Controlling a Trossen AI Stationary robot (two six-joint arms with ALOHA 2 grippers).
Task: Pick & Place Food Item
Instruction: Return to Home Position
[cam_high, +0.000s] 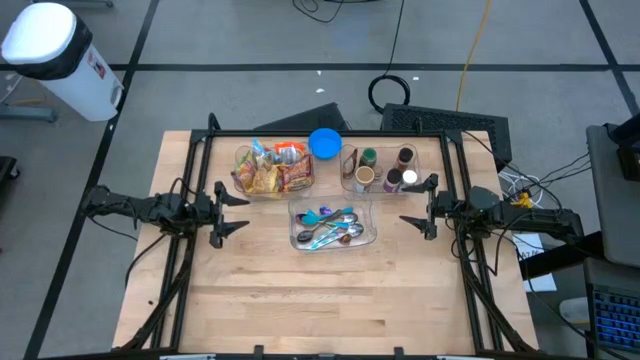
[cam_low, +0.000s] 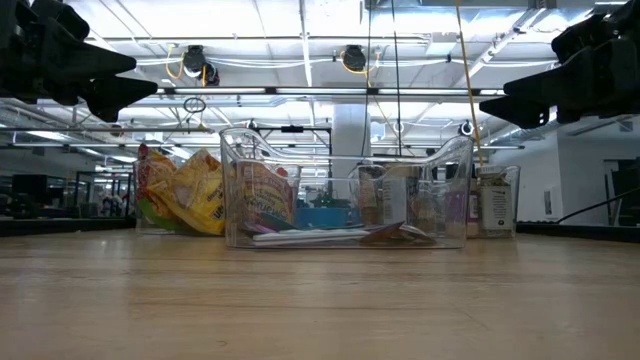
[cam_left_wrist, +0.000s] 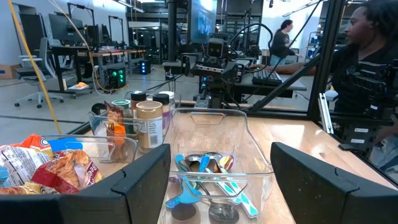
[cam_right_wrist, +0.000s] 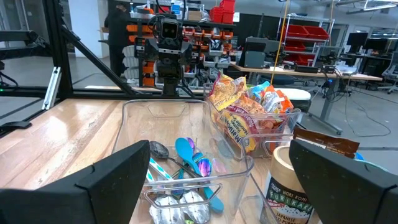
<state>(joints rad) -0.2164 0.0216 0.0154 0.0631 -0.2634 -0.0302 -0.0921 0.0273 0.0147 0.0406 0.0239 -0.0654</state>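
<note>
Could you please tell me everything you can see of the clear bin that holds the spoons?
The clear bin looks like rigid transparent plastic, rectangular with rounded corners and a handle cut-out in each end wall. It stands upright near the middle of the wooden table, close beside the bag bin and the jar bin; whether it touches them is unclear. Metal and blue spoons lie inside. Nothing grips it.
</note>
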